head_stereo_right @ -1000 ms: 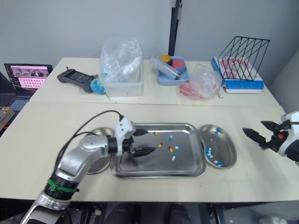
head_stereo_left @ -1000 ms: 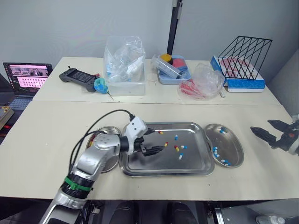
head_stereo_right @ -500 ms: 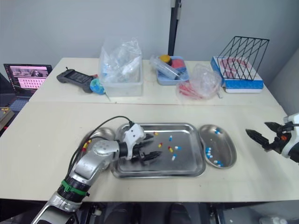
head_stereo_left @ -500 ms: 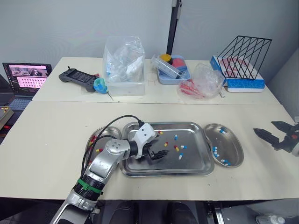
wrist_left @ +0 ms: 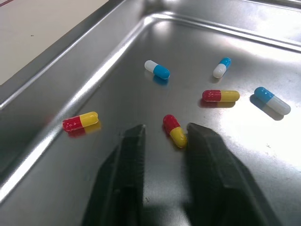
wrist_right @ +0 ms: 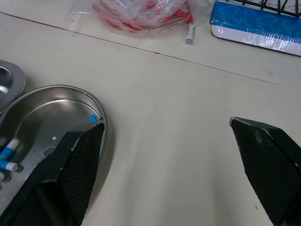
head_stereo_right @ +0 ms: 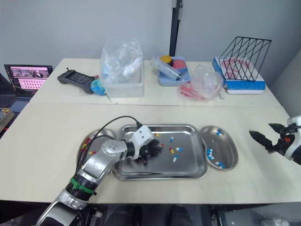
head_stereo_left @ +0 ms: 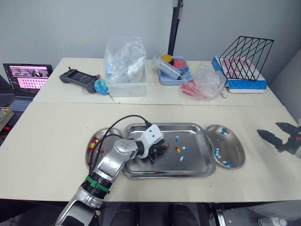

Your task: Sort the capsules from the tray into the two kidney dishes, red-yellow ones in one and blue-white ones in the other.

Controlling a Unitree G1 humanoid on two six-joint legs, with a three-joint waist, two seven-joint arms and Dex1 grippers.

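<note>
The steel tray point(head_stereo_left: 205, 157) holds several loose capsules, red-yellow and blue-white. My left gripper point(head_stereo_left: 160, 151) is low over the tray's left half, its jaws drawn close together with a gap and nothing between them. One red-yellow capsule point(wrist_left: 174, 130) lies on the tray floor just ahead of my left gripper point(wrist_left: 165, 136), by one fingertip. The left kidney dish point(head_stereo_left: 89, 153) holds red-yellow capsules, the right kidney dish point(head_stereo_left: 242, 153) blue-white ones point(head_stereo_left: 216, 151). My right gripper point(head_stereo_left: 269, 131) hovers open over bare table, right of that dish.
At the back stand a clear plastic box of bags point(head_stereo_left: 124, 70), a black controller point(head_stereo_left: 77, 76), a blue tray point(head_stereo_left: 173, 68), a bag of red items point(head_stereo_left: 202, 82) and a wire rack point(head_stereo_left: 247, 59). A laptop point(head_stereo_left: 28, 77) sits off the table's left.
My left gripper slid right across the tray toward the capsules and its jaws came much closer together. The right gripper stayed open in about the same place.
</note>
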